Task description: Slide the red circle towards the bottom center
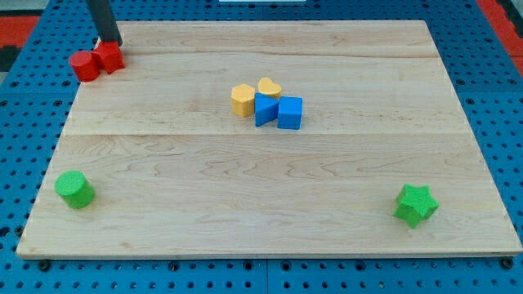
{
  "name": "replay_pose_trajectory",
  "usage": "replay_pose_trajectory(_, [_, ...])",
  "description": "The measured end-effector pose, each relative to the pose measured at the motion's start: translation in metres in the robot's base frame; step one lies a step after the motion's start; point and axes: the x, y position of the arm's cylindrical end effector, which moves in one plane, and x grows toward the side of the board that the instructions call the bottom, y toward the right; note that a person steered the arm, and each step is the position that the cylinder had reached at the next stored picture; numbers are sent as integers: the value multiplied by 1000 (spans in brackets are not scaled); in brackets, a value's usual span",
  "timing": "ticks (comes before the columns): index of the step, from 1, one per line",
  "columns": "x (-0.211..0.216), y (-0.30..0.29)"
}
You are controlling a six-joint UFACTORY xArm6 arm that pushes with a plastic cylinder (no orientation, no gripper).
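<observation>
Presently, findings as follows.
Rod: no jaws fitted, so no jaw state applies; my tip (112,44) stands at the view's top left, just above the red blocks.
Task item: red circular block (84,66), top-left corner of the light wooden board (245,204), touching a second red block (109,57) of unclear shape on its right.
Risk: a push may carry both red blocks together, or send the circle off the near left edge.
Bystanders: yellow hexagonal block (242,100), yellow heart block (269,87), blue triangular block (265,109), blue cube (290,113), clustered mid-board.
Corners: green cylinder (75,189) bottom left; green star block (416,204) bottom right.
Room: bottom centre lies open; a diagonal path passes between cylinder and cluster.
</observation>
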Motion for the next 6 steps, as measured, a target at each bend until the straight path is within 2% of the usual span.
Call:
replay_pose_trajectory(1, [13, 0])
replay_pose_trajectory(3, [-8, -52])
replay_pose_trajectory(4, [-6, -54])
replay_pose_trajectory(5, [7, -54])
replay_pose_trajectory(6, [46, -54])
